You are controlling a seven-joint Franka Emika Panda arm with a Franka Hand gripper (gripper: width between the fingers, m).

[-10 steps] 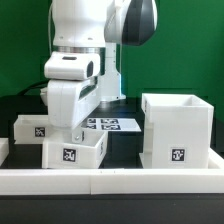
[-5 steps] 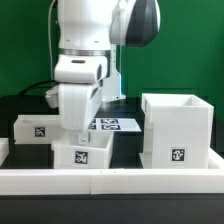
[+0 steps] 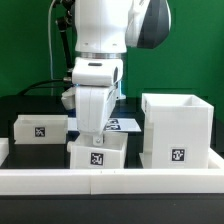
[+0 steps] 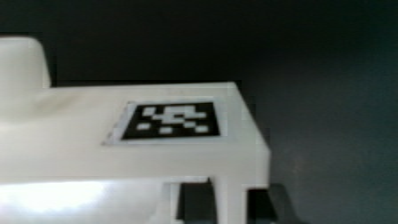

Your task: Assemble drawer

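While the tall box stands upright on the black table, open at the top with its box tag low on the facing wall, the other parts of the drawer can be placed from it. The first tray sits just beside the tall box, on the exterior view's left of it. A narrow dark gap lies between the two, and the first tray's tag faces the camera. The second tray lies on the same side of the tall box but well apart from it and a little farther back. It also shows a tag.

The gripper points straight down into the first tray. In the wrist view that tray fills much of the frame, its tag sharp enough to read as a pattern. The dark fingers sit at its edge with only a thin white strip between them. The picture is blurred there, but the jaws seem to be clamped on the tray's wall.

The marker board lies flat behind the first tray, near the tall box's rear corner. A low white rail runs along the front of the tall box.
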